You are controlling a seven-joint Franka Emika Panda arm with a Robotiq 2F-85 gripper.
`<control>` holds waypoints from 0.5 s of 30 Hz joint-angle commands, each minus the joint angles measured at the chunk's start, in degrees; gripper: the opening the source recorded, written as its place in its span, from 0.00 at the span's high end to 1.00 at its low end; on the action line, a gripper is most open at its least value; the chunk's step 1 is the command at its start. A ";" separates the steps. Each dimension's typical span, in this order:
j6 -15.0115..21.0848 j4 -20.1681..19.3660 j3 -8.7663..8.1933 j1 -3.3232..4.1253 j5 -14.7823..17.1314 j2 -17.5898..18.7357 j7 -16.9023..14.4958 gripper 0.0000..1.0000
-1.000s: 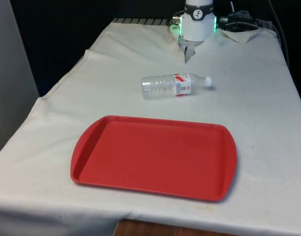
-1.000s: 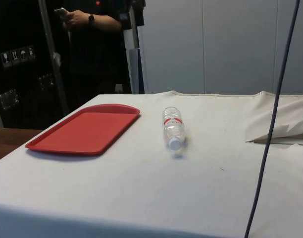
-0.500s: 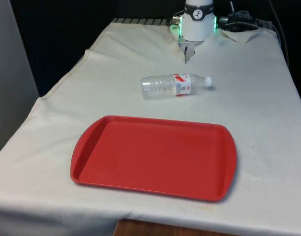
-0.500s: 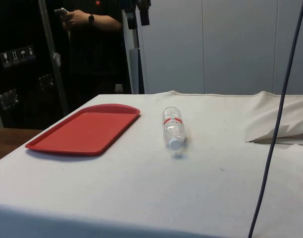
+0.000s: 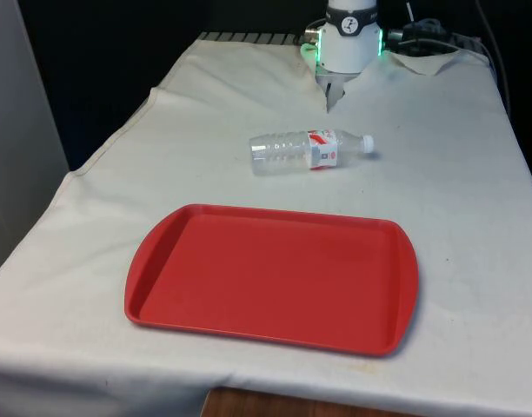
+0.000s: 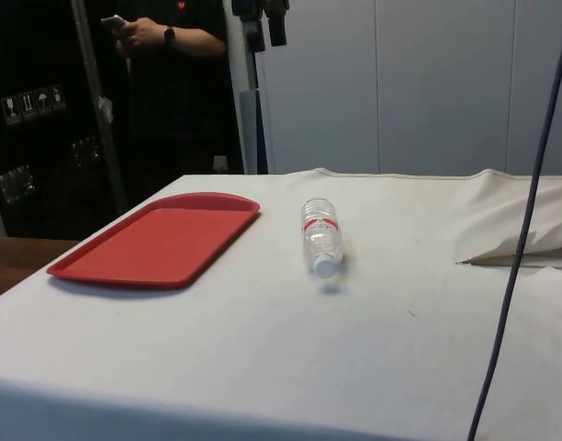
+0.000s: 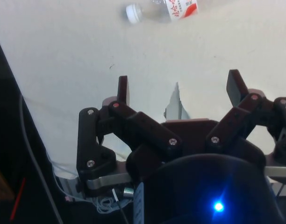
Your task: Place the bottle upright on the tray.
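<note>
White cloth (image 5: pixel 457 174) covers the tabletop; a person (image 6: pixel 175 55) stands beyond its side edge. Near the front edge lies the red tray (image 5: pixel 275 278), bare. Toward the far edge the clear bottle (image 5: pixel 305 150) rests on its side, apart from the tray. The gripper (image 7: pixel 178 91) hangs above, fingers spread, holding nothing. The round bottle could roll away if the fingers close off-centre.

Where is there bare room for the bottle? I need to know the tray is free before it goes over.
The whole red tray is bare, rim to rim. The cloth between tray and lying bottle is open too. The gripper hangs open above cloth beyond the bottle's cap end.
</note>
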 commanded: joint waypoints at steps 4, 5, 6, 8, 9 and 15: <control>0.57 -1.38 0.06 0.00 -0.17 -1.38 0.17 0.00; 0.57 -1.55 0.06 0.00 -0.17 -1.55 0.17 0.00; 0.63 -1.83 0.06 0.06 -0.17 -1.83 0.17 0.00; 0.74 -2.35 0.11 0.06 -0.23 -2.35 0.23 0.00; 0.74 -2.35 0.11 0.06 -0.23 -2.35 0.23 0.00; 1.09 -4.18 0.34 0.00 -0.63 -4.24 0.34 0.00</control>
